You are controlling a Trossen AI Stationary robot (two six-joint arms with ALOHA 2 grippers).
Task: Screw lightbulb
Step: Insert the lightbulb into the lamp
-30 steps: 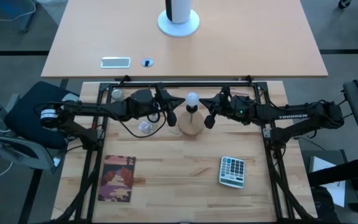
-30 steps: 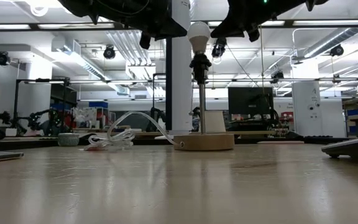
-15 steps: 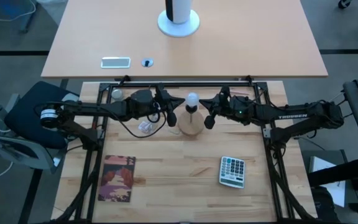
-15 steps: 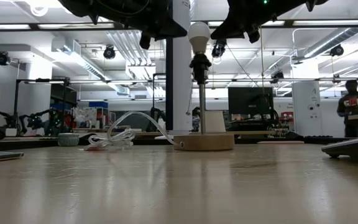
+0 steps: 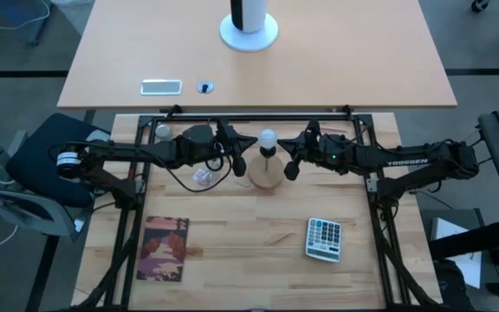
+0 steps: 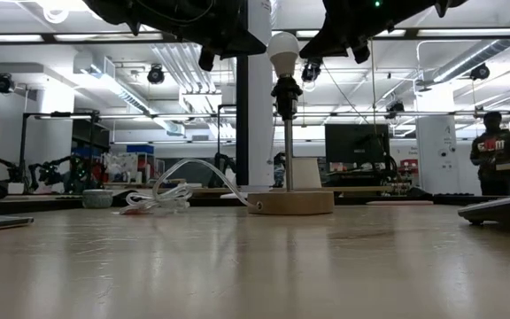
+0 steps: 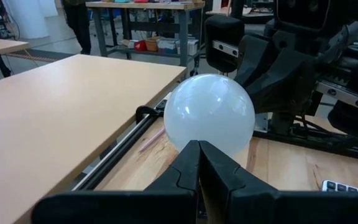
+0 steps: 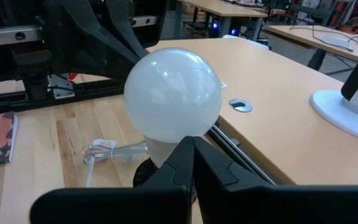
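The frosted-white lightbulb [image 5: 268, 137] stands upright with its base in the dark socket [image 6: 284, 89] of a thin lamp post. The post rises from a round wooden base [image 5: 267, 178]. My left gripper [image 5: 239, 164] is shut and hovers just left of the bulb, at bulb height. My right gripper [image 5: 291, 168] is shut and hovers just right of it. In the low view a gap shows between the bulb [image 6: 283, 49] and each gripper. The bulb fills the left wrist view [image 7: 210, 115] and the right wrist view [image 8: 173, 96], just beyond the shut fingertips.
A coiled clear cord [image 5: 202, 178] lies left of the lamp base. A calculator [image 5: 324, 238] lies at the near right and a booklet [image 5: 165, 249] at the near left. A small grey bowl [image 5: 162, 132] sits at the far left corner. A person [image 6: 492, 151] stands in the room behind.
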